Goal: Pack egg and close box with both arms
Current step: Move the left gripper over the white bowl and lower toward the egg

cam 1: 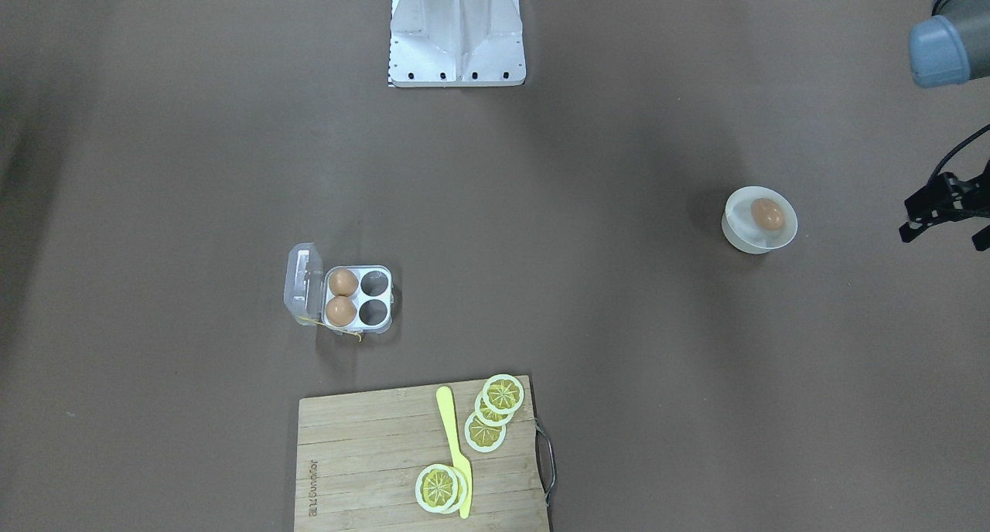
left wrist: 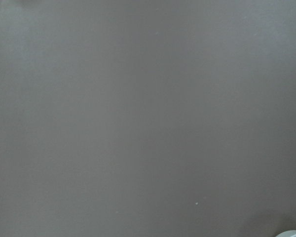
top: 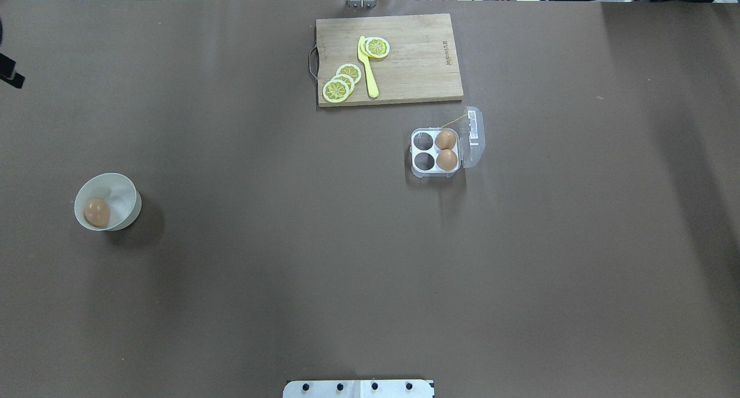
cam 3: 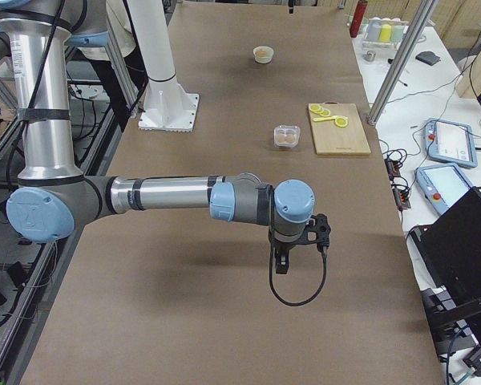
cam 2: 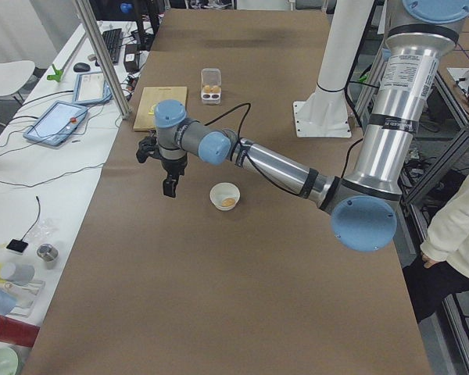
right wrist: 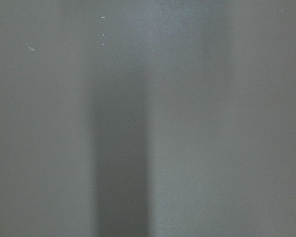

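Observation:
The egg [cam 1: 767, 214] lies in a round white bowl [cam 1: 742, 234], which also shows in the overhead view [top: 124, 192] with the egg [top: 97, 212]. The box [cam 1: 384, 300] stands open with its clear lid [cam 1: 303, 283] folded back. Two other brown eggs fill the cells by the hinge, and the other two cells are empty. My left gripper [cam 1: 945, 237] hangs at the view's edge beside the bowl, fingers apart and empty. My right gripper [cam 3: 280, 263] hovers over bare table far from the box, and I cannot tell its state.
A wooden cutting board [cam 1: 363, 455] with lemon slices [cam 1: 495, 412] and a yellow knife [cam 1: 455, 447] lies beyond the box. The white robot base block [cam 1: 456, 33] stands at the robot's edge of the table. Brown paper covers the table.

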Controlling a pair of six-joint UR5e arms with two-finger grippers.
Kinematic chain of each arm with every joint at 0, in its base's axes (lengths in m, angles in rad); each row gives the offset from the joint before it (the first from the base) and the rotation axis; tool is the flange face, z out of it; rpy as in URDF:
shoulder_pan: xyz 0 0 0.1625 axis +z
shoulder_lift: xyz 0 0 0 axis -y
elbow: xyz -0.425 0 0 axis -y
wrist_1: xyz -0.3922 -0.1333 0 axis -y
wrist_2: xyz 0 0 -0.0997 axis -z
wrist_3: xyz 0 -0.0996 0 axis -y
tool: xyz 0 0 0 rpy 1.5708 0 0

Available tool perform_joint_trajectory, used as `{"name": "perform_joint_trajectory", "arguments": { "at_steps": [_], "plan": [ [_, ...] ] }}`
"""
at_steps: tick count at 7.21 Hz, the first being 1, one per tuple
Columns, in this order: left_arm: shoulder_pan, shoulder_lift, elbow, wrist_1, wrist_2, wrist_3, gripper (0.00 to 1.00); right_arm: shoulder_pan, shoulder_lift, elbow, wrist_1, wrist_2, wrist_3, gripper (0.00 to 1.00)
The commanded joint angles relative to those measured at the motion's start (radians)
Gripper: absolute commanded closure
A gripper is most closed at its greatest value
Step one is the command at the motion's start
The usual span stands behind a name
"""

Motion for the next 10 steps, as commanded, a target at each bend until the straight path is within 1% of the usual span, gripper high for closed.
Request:
{"name": "perform_joint_trajectory", "arguments": {
  "at_steps": [1,2,3,4,5,6,7,9,10],
  "plan": [
    [0.119,-0.045,-0.007,0.001,0.1,-0.166,0.02,0.0,0.011,0.001,-0.015,-0.001,0.0,0.0],
    [0.149,-0.031,-0.011,0.001,0.117,-0.203,0.04,0.0,0.01,0.002,-0.015,0.001,0.0,0.0],
    [0.174,-0.016,-0.014,-0.005,0.149,-0.226,0.12,0.0,0.008,0.002,-0.015,0.002,0.0,0.0],
    [0.212,0.013,-0.02,-0.019,0.171,-0.255,0.12,0.0,0.006,0.004,-0.015,0.002,0.0,0.0],
    [0.243,0.05,-0.022,-0.094,0.179,-0.34,0.12,0.0,0.008,0.004,-0.015,0.002,0.0,0.0],
    [0.255,0.103,-0.022,-0.199,0.177,-0.423,0.12,0.0,0.008,0.002,-0.015,0.001,-0.001,0.0],
    [0.275,0.118,-0.02,-0.234,0.179,-0.482,0.12,0.0,0.006,0.002,-0.015,0.001,-0.001,0.0],
    [0.315,0.124,-0.019,-0.236,0.203,-0.519,0.13,0.0,0.003,0.002,-0.015,0.001,0.0,0.0],
    [0.359,0.124,-0.019,-0.234,0.252,-0.537,0.16,0.0,0.005,0.004,-0.015,0.002,0.0,0.0]
  ]
}}
